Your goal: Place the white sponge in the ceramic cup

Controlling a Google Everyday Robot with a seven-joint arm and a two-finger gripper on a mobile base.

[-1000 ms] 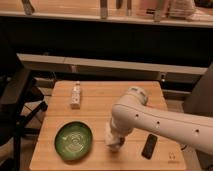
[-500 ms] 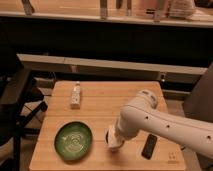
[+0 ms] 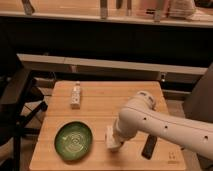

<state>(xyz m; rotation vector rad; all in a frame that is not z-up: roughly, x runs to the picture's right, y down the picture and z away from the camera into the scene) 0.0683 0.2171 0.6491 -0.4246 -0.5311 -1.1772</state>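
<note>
We see the end effector [image 3: 113, 143] low over the front of the wooden worktop [image 3: 115, 97], reached down from the white arm [image 3: 165, 125] that comes in from its right. A pale block sits right at its tip, which we take to be the white sponge [image 3: 109, 137]; we cannot tell whether it is gripped, nor how wide the end effector stands around it.

Just to the left of the end effector lies a green ceramic dish [image 3: 73, 140], round and shallow, the only vessel we can find, so we judge it to be the cup the task means. The end effector sits beside its rim, not above it, which suggests the sponge has yet to be carried over the opening.

To the right of the end effector a dark flat object [image 3: 149, 147] rests on the worktop, and well beyond the dish, toward the far left, a small pale packet [image 3: 75, 95] lies out of the way.
</note>
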